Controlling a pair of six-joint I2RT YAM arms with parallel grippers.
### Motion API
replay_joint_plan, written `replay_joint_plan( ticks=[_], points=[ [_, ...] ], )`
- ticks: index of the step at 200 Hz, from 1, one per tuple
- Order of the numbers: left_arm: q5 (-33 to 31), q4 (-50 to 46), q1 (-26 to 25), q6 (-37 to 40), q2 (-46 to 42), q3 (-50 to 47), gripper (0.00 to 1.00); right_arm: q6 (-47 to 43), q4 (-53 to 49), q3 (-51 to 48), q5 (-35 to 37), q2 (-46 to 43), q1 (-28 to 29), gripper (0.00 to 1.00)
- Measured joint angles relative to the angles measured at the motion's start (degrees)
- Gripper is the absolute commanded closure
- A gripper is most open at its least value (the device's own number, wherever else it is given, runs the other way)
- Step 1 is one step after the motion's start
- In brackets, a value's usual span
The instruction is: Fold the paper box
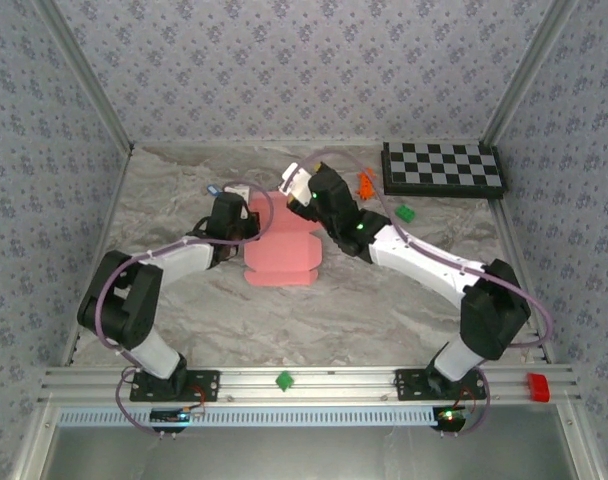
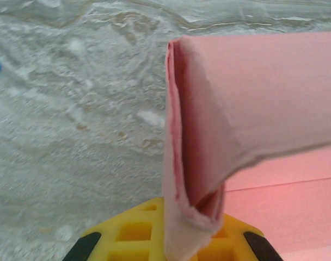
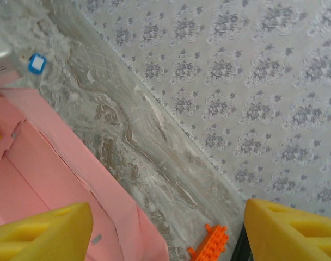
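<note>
The pink paper box [image 1: 284, 255] lies partly folded in the middle of the table. My left gripper [image 1: 246, 222] is at its left side, shut on a raised, doubled-over flap. In the left wrist view that flap of the paper box [image 2: 252, 98] stands upright, pinched between the yellow fingers [image 2: 127, 234] of the left gripper [image 2: 190, 223]. My right gripper [image 1: 299, 185] hovers over the box's far edge. Seen from the right wrist, the right gripper [image 3: 168, 228] is open with nothing between its jaws, and the box wall [image 3: 40, 157] lies by its left finger [image 3: 40, 234].
A checkerboard [image 1: 444, 167] lies at the back right. An orange toy brick [image 1: 365, 185] [image 3: 209, 247] and a green brick [image 1: 406, 212] sit just right of the right gripper. A small blue piece [image 1: 216, 190] [image 3: 37, 63] lies left of the box's back left corner. On the front rail rest a green block [image 1: 283, 380] and a red one [image 1: 537, 386].
</note>
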Motion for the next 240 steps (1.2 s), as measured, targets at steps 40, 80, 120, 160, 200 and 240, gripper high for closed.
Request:
replay_joint_plan(
  ticks=[40,80,120,160,200,240],
  points=[
    [-1.0,-10.2,0.0,-4.3,-2.2,2.2,1.00,11.2,-11.1,3.7,0.4,-1.0,-0.8,0.26],
    [-0.9,-19.0,0.0,-7.5,-3.1,6.3,1.00,18.1,-21.0,8.6,-2.0,0.3,-3.1,0.38],
    [-0.9,-24.5,0.0,-9.2,-3.7,7.5,1.00,22.9,-26.8,12.3,-8.2,2.3,-5.6,0.55],
    [-0.2,-27.4,0.0,-9.4,-3.8,8.3,1.00,25.8,-29.8,14.7,-14.7,4.8,-8.2,0.76],
    [1.0,-28.8,0.0,-9.5,-4.2,8.9,1.00,26.9,-31.5,18.2,-19.0,8.5,-9.6,0.90],
    [1.5,-29.3,0.0,-9.5,-4.5,9.2,1.00,26.9,-33.2,20.5,-20.5,12.2,-9.6,0.96]
  ],
)
